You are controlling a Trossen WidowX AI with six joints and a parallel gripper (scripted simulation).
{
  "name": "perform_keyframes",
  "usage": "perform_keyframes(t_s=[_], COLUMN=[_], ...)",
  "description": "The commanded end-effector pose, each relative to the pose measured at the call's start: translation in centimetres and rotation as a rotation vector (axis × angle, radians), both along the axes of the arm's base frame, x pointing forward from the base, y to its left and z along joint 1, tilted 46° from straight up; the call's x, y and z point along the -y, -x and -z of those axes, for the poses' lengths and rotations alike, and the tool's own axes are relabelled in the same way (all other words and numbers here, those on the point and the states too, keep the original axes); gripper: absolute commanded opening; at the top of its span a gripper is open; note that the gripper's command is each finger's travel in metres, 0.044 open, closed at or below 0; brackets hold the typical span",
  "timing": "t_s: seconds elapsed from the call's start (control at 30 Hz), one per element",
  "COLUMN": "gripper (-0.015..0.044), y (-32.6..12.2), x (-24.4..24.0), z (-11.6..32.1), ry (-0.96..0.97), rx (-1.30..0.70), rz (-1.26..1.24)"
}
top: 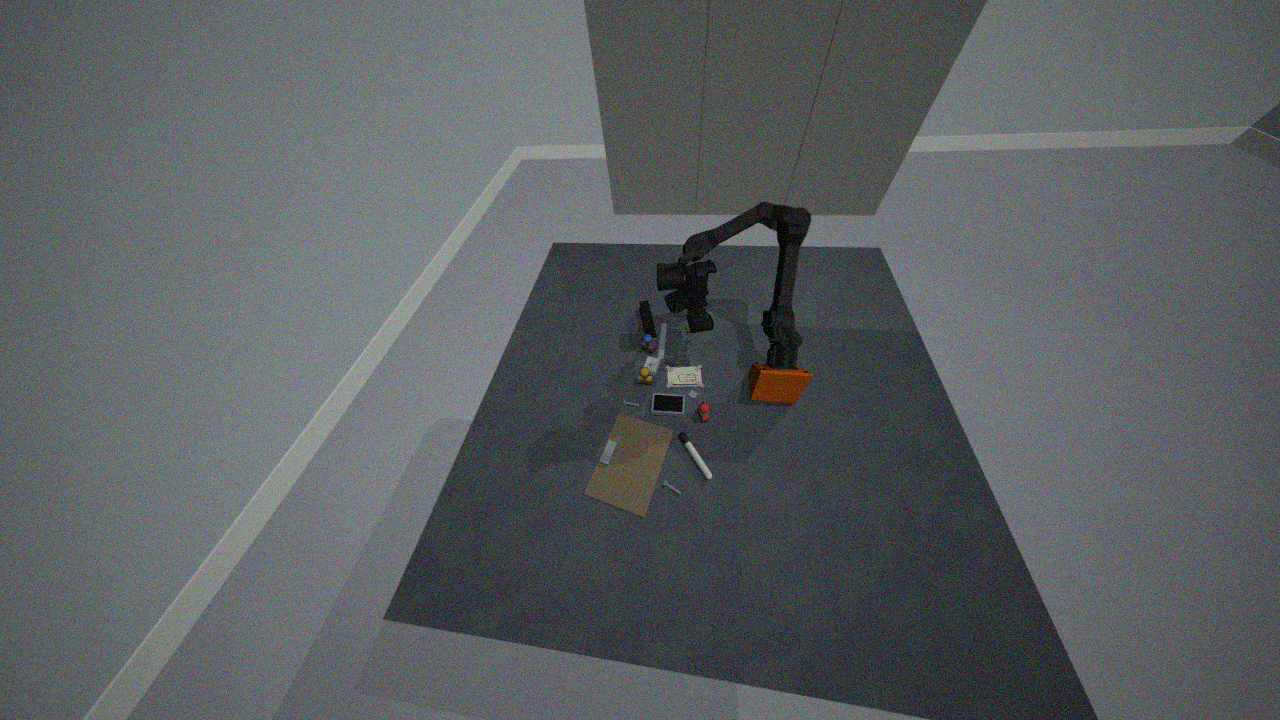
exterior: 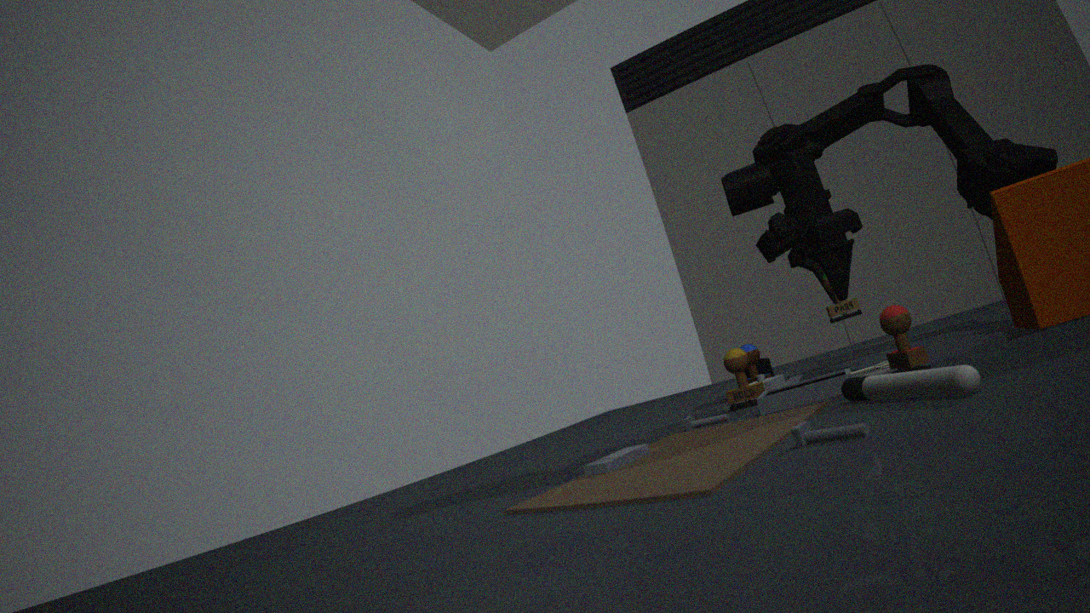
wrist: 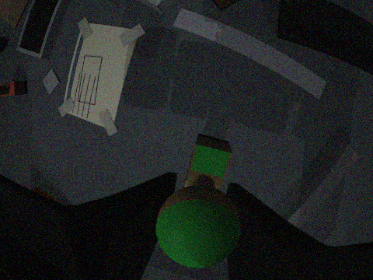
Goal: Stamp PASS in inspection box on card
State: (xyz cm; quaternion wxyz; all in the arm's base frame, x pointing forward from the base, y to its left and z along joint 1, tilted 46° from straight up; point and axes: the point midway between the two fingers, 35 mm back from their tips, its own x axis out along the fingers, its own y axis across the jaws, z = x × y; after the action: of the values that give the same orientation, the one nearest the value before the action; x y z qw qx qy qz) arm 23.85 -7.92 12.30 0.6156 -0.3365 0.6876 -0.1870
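Observation:
My gripper (top: 698, 324) (exterior: 839, 298) (wrist: 201, 186) is shut on the green-topped PASS stamp (exterior: 843, 308) (wrist: 210, 160), held in the air, its block pointing down. In the wrist view the card lies to the stamp's upper left. The cream card (top: 673, 380) (wrist: 116, 50) is taped at its corners. Its inspection box (wrist: 93, 56) is a thin dark outline; several thin dark lines cross its lower part, and I cannot read a word there. The ink pad (top: 667, 403) (wrist: 40, 23) is a black pad in a pale tray beside the card. The stamp's underside is hidden.
Red (top: 703, 408) (exterior: 895, 321), yellow (top: 644, 372) (exterior: 736, 361) and blue (top: 648, 339) stamps stand around. A pale strip (wrist: 256, 48) and black block (top: 647, 317) (wrist: 330, 35) lie behind. A marker (top: 698, 458) (exterior: 922, 382), brown board (top: 635, 465) (exterior: 685, 457) and orange block (top: 778, 385) (exterior: 1052, 243) are also there.

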Motion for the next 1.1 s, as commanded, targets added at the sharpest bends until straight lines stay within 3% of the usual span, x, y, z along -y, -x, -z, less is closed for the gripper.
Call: perform_keyframes(t_s=[0.0,1.07], gripper=[0.0,0.0], y=[0.0,0.2], x=[0.4,4.2], z=[0.3,3.9], ry=[0.003,0.008], rx=[-0.003,-0.003], rz=[-0.005,-0.005])
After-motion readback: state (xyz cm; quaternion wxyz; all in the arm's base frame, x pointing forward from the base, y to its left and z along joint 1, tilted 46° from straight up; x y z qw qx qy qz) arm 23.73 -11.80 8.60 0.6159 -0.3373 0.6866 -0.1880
